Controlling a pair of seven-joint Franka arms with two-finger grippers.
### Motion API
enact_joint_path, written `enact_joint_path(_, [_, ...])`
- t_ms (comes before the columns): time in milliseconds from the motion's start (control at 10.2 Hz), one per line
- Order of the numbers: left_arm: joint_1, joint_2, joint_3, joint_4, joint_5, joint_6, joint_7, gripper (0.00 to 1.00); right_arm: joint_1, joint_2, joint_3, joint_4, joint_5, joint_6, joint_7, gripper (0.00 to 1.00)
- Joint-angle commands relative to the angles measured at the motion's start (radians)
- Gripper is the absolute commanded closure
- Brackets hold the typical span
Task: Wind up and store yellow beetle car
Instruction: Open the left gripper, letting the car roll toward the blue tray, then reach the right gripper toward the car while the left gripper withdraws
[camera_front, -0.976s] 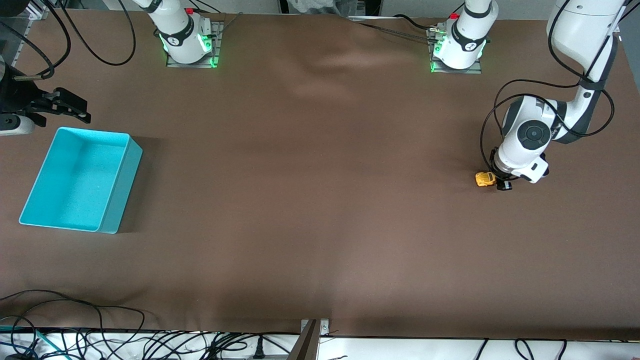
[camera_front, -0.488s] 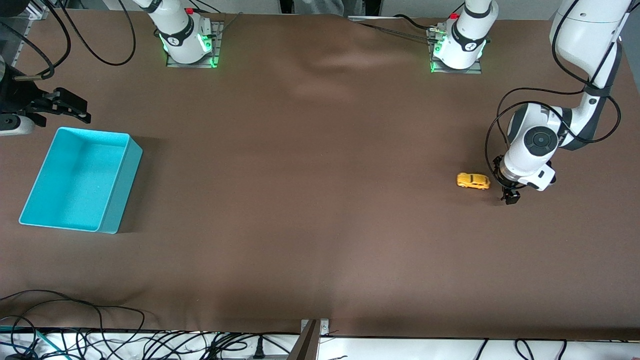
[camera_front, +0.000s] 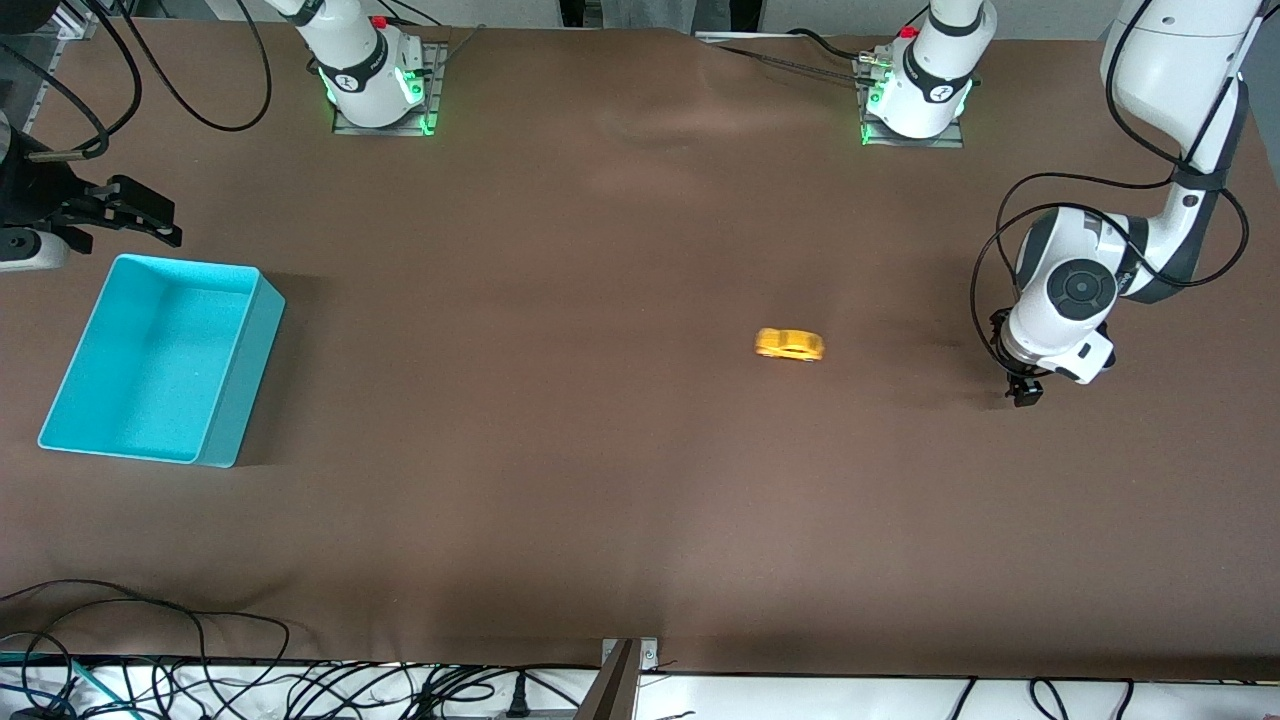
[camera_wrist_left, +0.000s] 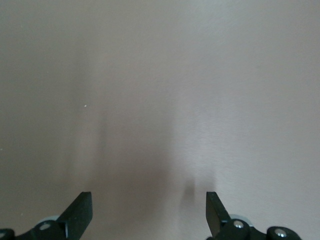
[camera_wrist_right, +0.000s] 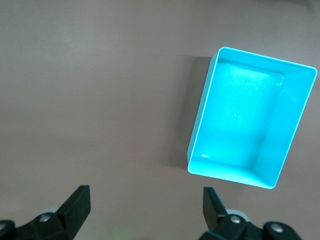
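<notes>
Your small yellow-orange plastic beetle car (camera_front: 789, 345) sits loose on the brown cloth-covered table (camera_front: 600, 500), roughly mid-depth and somewhat toward the left arm's end of centre. It looks motion-blurred in the front view, so treat it as probably rolling. Nothing is touching it.

The left gripper (camera_front: 1024, 392) hangs low near the edge at the left arm's end, fingers spread wide with nothing between them; its wrist view shows only bare cloth between the two black fingertips (camera_wrist_left: 80, 212). The right gripper (camera_front: 140, 215) waits above the corner at the right arm's end, beside the open rectangular teal plastic bin (camera_front: 245, 380), jaws also released and empty. Its wrist camera looks down on the bin (camera_wrist_right: 200, 135), which holds nothing.

The relation your next move depends on: the car lies between the two grippers, clearly closer to the left one, with its long axis running along the table's length, pointing from the left arm's end toward the bin's end. The bin is well apart from the car. If the car runs on toward the bin, the right arm may become the handier one, so judge which arm picks it up only when it has stopped. A grip across the car's narrow body, jaws square to that long axis, looks the safest.
</notes>
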Motion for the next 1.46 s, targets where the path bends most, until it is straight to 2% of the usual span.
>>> enact_joint_path(0, [-0.012,-0.008,-0.032,0.152,-0.027,-0.189,0.075,0.00,0.000,-0.001,0.000,0.009,-0.005,-0.015,-0.002,0.00])
enact_joint_path(195, [-0.012,-0.002,-0.031,0.295,-0.178,-0.328,0.266,0.01,0.001,0.001,0.000,0.009,-0.005,-0.015,-0.002,0.00])
enact_joint_path(390, [-0.012,0.001,-0.031,0.395,-0.220,-0.411,0.371,0.00,0.001,-0.001,0.000,0.006,-0.005,-0.015,-0.002,0.00])
enact_joint_path(585, [-0.012,0.001,-0.029,0.449,-0.230,-0.418,0.416,0.00,0.001,-0.001,0.000,0.006,-0.005,-0.015,-0.002,0.00])
enact_joint_path(1073, [-0.012,-0.002,-0.029,0.501,-0.239,-0.456,0.600,0.00,0.003,-0.001,0.002,0.005,-0.005,-0.016,0.009,0.00])
enact_joint_path(1171, [-0.012,-0.002,-0.031,0.524,-0.239,-0.471,0.681,0.00,0.005,-0.001,0.006,0.006,-0.005,-0.015,0.009,0.00])
enact_joint_path(1366, [-0.012,-0.002,-0.029,0.587,-0.315,-0.516,0.903,0.00,0.038,0.001,0.014,0.008,0.000,-0.013,0.012,0.00])
